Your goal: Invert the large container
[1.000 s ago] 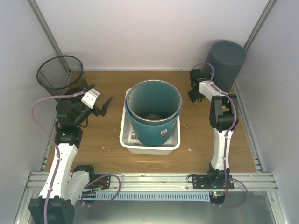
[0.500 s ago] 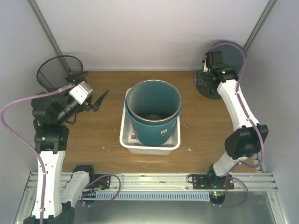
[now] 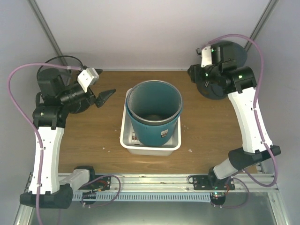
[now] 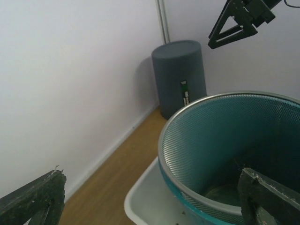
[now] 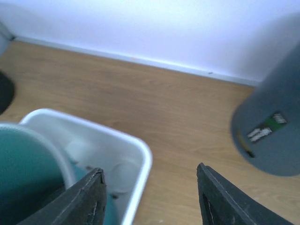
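Note:
A large teal mesh bin (image 3: 153, 112) stands upright, mouth up, inside a white tub (image 3: 150, 146) at the table's middle. It also shows in the left wrist view (image 4: 234, 140) and at the left edge of the right wrist view (image 5: 28, 168). My left gripper (image 3: 104, 97) is open and empty, raised left of the bin and pointing at it; the bin's rim lies between its fingertips in its own view (image 4: 150, 206). My right gripper (image 3: 194, 77) is open and empty, raised behind and to the right of the bin, over the tub's corner (image 5: 150, 199).
A dark grey cylinder (image 3: 238, 51) stands in the back right corner, partly under my right arm; it shows in both wrist views (image 4: 180, 77) (image 5: 272, 126). A black mesh bin (image 3: 70, 58) stands at the back left behind my left arm. White walls enclose three sides.
Both arms have risen and stretched out. The left gripper swung up, the right wrist moved up over the grey cylinder. The teal bin has not moved.

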Action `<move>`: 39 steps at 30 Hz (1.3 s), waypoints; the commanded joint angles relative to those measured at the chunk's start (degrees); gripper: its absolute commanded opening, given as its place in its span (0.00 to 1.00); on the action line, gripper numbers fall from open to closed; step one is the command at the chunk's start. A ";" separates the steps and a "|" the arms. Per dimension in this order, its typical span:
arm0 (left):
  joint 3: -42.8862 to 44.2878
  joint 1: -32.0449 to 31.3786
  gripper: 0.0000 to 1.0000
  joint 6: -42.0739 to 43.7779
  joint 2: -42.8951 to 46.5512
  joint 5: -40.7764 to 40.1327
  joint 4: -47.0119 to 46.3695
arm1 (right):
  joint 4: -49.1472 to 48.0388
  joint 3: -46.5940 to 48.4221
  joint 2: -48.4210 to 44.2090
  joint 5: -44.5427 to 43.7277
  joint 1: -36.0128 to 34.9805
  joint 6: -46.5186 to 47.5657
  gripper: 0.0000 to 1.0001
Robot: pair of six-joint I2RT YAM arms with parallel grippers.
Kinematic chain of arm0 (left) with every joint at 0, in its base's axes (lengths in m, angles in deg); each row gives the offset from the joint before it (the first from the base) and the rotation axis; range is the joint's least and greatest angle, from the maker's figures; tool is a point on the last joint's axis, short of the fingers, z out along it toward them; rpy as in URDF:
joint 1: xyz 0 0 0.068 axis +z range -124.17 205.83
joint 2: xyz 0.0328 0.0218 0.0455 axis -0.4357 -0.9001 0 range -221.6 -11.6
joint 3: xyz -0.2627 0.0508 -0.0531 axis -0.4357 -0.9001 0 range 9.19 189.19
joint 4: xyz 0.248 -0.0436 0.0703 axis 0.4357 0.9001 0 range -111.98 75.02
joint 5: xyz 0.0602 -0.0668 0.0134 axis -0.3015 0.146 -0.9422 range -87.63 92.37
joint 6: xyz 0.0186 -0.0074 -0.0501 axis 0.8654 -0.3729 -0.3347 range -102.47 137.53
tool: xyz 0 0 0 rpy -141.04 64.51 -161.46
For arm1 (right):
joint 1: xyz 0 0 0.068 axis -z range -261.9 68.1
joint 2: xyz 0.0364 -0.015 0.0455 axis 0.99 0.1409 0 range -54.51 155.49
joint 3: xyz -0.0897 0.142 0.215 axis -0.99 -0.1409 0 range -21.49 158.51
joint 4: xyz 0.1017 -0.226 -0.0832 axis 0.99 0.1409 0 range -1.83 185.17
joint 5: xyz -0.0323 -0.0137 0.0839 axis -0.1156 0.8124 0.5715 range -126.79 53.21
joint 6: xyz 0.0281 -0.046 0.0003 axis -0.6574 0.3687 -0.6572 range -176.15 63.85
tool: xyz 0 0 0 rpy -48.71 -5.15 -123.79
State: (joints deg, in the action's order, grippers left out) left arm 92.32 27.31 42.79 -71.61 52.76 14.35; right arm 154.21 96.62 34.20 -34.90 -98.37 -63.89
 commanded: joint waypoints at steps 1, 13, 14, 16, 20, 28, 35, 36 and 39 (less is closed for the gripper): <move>1.58 -1.09 0.99 -0.07 -0.78 1.40 4.17 | 5.51 0.24 0.41 3.50 -5.95 -2.17 0.52; -4.34 -4.99 0.99 0.29 4.05 -2.50 -0.75 | 8.80 -3.01 0.59 -0.52 -15.91 -5.61 0.44; -4.81 -5.12 0.99 0.12 4.31 -2.42 -0.95 | 8.91 -3.73 0.60 -0.68 -16.00 -5.60 0.45; -5.71 -5.27 0.99 -0.26 4.74 -2.34 -1.35 | 8.58 -4.87 0.41 -0.53 -15.99 -5.48 0.45; -7.19 -5.49 0.99 -0.15 5.74 -2.44 -1.79 | 8.35 -5.12 0.62 -0.85 -15.99 -5.29 0.46; -9.35 -5.58 0.99 1.03 7.51 -3.24 -2.11 | 8.18 -5.88 1.42 -0.13 -16.06 -4.72 0.44; -10.20 -5.58 0.99 1.84 8.26 -4.02 -2.27 | 8.14 -6.74 1.87 0.27 -16.07 -4.64 0.45; -10.45 -5.56 0.99 1.82 8.33 -3.93 -2.36 | 8.14 -6.70 2.00 0.37 -16.03 -4.55 0.45; -11.59 -5.59 0.99 1.19 8.46 -3.65 -3.39 | 8.06 -6.83 2.03 1.66 -16.05 -4.30 0.44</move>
State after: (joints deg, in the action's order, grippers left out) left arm 82.31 22.10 44.03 -63.91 49.22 14.55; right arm 161.88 90.06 35.84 -35.12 -113.89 -68.62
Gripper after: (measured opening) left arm 0.990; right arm 0.444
